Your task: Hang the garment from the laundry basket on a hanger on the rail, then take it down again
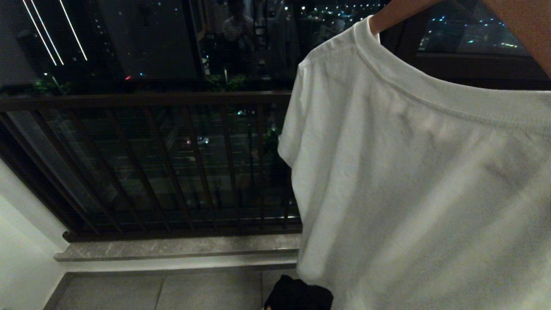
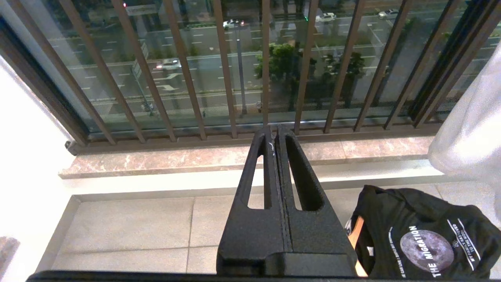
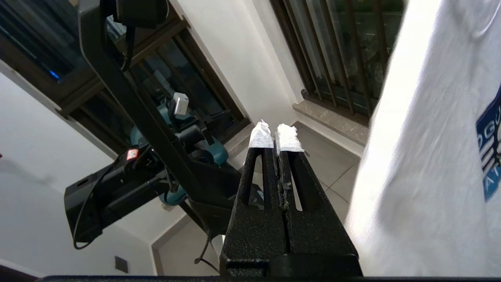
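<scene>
Nearest object: a white T-shirt (image 1: 413, 185) is seen close to the head camera, filling the right of that view; its collar is carried on a wooden hanger (image 1: 389, 15), of which only parts of both arms are shown.
Rail: not shown in any view; whether the hanger hook is on it cannot be told.
Right end effector (image 3: 275, 135): fingers pressed together, nothing between them; it is held just beside the hanging white T-shirt, apart from the cloth.
Left end effector (image 2: 275, 137): fingers together and empty, parked low, pointed toward the balcony railing (image 2: 235, 70) and the stone sill (image 2: 176, 158).
Second garment: a black printed T-shirt (image 2: 422, 239) lies bunched on the floor tiles (image 2: 129, 231), below the white one, with an orange-brown piece showing at its edge.
Laundry basket: no rim can be made out; the black T-shirt may lie in it, but this cannot be told.
Progress, as judged: the hanging stage appears done, since the white T-shirt is on its hanger and no end effector grips it.
Remaining, as judged: the taking down.
</scene>
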Robot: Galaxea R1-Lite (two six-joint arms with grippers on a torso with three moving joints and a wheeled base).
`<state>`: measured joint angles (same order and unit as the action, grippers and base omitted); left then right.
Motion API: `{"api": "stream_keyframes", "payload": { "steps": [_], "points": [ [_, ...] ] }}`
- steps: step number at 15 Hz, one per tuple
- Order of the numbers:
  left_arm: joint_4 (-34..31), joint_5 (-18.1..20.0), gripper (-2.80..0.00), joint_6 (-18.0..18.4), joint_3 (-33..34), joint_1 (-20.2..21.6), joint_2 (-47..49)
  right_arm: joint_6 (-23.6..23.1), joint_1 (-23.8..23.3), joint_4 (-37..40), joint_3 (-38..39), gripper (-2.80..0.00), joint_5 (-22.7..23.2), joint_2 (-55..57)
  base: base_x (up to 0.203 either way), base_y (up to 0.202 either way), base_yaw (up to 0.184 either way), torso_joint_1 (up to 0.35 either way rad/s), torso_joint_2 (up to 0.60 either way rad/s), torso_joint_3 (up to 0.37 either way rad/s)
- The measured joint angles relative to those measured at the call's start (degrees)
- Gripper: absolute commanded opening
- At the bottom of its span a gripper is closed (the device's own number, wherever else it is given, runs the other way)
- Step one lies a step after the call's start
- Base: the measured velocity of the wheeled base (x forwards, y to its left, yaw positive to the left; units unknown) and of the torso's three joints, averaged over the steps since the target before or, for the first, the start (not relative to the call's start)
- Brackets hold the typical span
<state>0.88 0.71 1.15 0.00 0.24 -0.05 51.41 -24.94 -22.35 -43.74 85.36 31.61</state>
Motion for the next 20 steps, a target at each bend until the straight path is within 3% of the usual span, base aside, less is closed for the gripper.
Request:
{"api": "stream_keyframes", "payload": {
  "steps": [4,8,10,12,15,17,20],
  "points": [
    [0.0,0.0,-2.8,0.0,0.0,0.0,0.0,-0.1,1.2,0.1,0.1,-2.8,-3.0,0.0,0.0,0.0,0.0,0.0,0.0,0.0],
    [0.0,0.0,-2.8,0.0,0.0,0.0,0.0,-0.5,8.8,0.5,1.9,-2.8,-19.2,-0.9,0.0,0.0,0.0,0.0,0.0,0.0],
    [0.0,0.0,-2.8,0.0,0.0,0.0,0.0,-3.2,12.3,2.5,3.9,-2.8,-27.8,-1.6,0.0,0.0,0.0,0.0,0.0,0.0],
    [0.0,0.0,-2.8,0.0,0.0,0.0,0.0,-10.1,16.6,8.7,5.0,-2.8,-36.3,-2.6,0.0,0.0,0.0,0.0,0.0,0.0],
    [0.0,0.0,-2.8,0.0,0.0,0.0,0.0,-24.6,22.0,20.3,5.5,-2.8,-54.4,-5.9,0.0,0.0,0.0,0.0,0.0,0.0],
    [0.0,0.0,-2.8,0.0,0.0,0.0,0.0,-33.4,23.2,27.3,6.5,-2.8,-66.5,-9.9,0.0,0.0,0.0,0.0,0.0,0.0],
    [0.0,0.0,-2.8,0.0,0.0,0.0,0.0,-44.6,23.9,32.0,12.1,-2.8,-80.8,-17.0,0.0,0.0,0.0,0.0,0.0,0.0]
  ]
}}
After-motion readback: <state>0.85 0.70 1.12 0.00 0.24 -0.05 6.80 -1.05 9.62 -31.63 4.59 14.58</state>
